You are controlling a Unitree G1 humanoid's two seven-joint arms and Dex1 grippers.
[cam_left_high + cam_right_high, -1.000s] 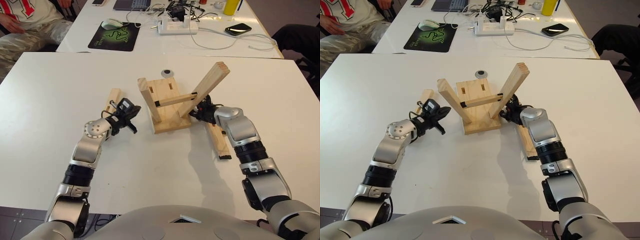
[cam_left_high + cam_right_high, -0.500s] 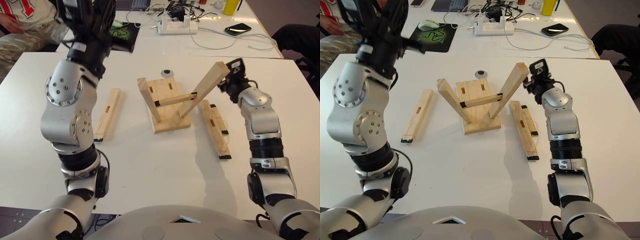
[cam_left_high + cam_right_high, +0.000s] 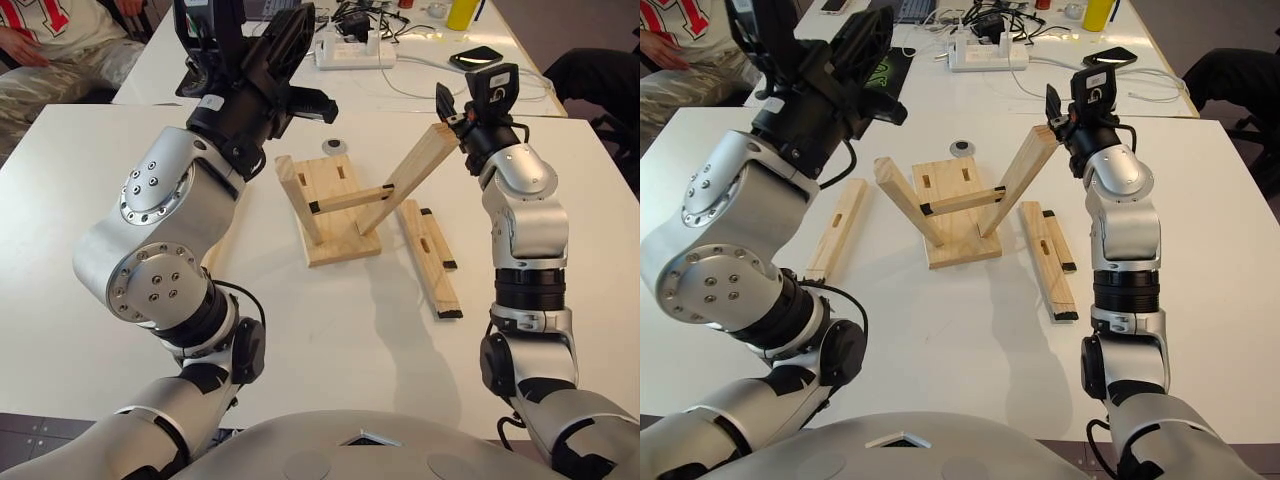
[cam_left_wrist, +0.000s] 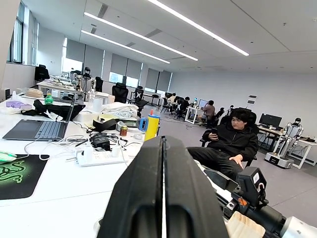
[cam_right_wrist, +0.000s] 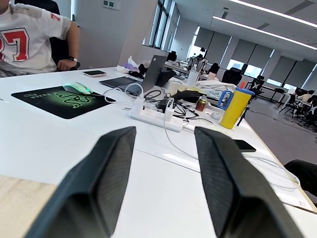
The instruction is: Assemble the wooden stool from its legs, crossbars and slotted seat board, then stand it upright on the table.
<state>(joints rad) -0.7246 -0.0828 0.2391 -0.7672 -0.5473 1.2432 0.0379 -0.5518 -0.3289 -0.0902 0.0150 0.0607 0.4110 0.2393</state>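
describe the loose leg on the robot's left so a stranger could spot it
On the white table, find the seat board lying flat in the middle with two legs slanting up from it. The loose leg lies flat on the robot's left of it, alone, whereas two pieces lie side by side on the right.

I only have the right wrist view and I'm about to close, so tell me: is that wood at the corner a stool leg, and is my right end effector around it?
Observer: Yes, it is the top end of the right-hand leg. The right end effector is open beside it, not around it.
Operator: Is that leg fitted?
Observer: It stands tilted on the seat board, joined by a crossbar to a second leg.
Operator: Any loose parts?
Observer: Two wooden pieces lie on the table right of the board, another left of it.
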